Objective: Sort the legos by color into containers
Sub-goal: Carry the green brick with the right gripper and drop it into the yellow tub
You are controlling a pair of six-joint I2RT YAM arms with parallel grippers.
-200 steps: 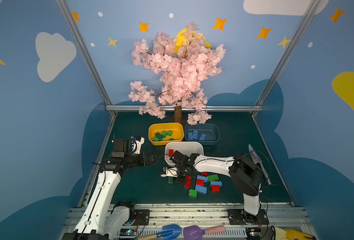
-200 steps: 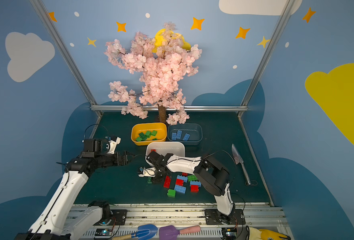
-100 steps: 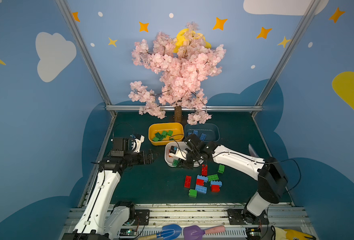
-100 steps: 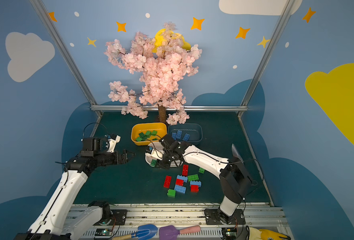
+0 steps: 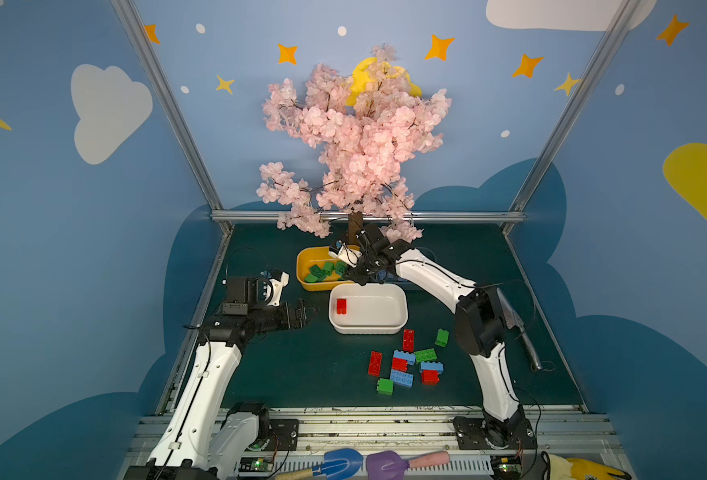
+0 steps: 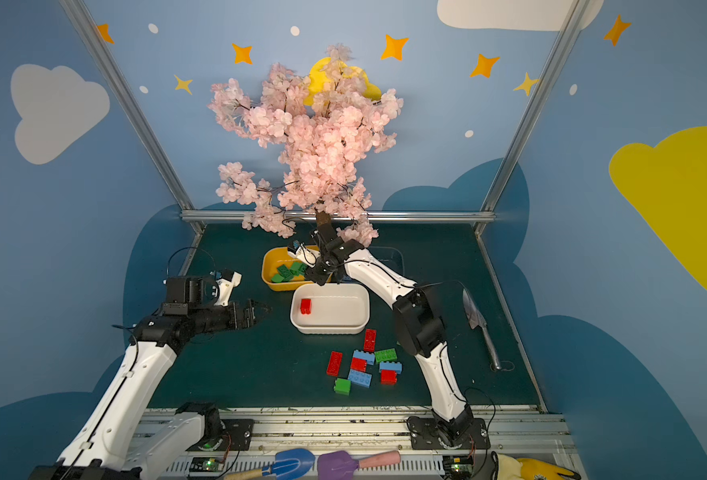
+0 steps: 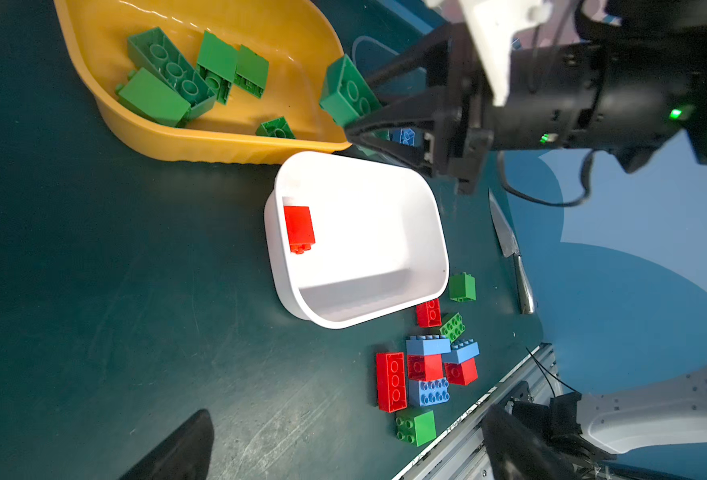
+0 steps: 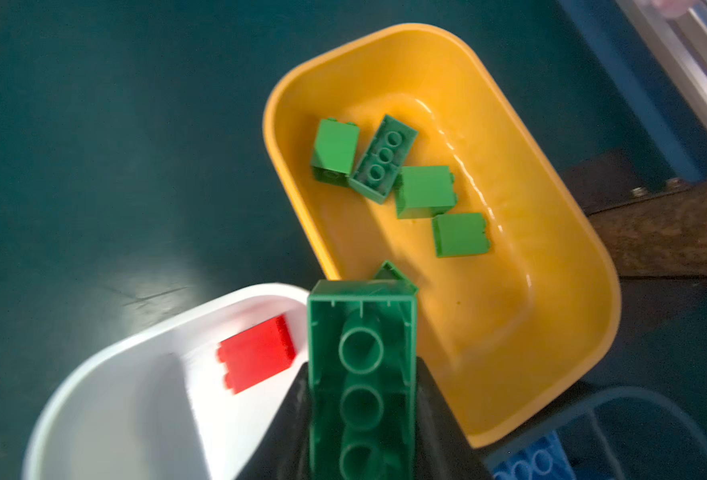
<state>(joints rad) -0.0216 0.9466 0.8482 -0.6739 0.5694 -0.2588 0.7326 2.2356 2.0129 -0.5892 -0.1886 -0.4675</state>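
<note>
Two jaws of the right gripper (image 7: 358, 106) clamp an oblong green brick (image 8: 362, 332) over the yellow tub (image 8: 572, 257) rim; the left gripper (image 5: 310, 311) gapes wide, empty, beside the white tub (image 5: 385, 328).

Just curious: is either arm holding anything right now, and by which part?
The right gripper pinches a green lego by its two long sides. The left gripper is open, holding nothing.

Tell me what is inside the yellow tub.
Only green bricks show in the yellow tub: four lie clear, a fifth peeks out behind the held brick in the right gripper, which hides that end.
</note>
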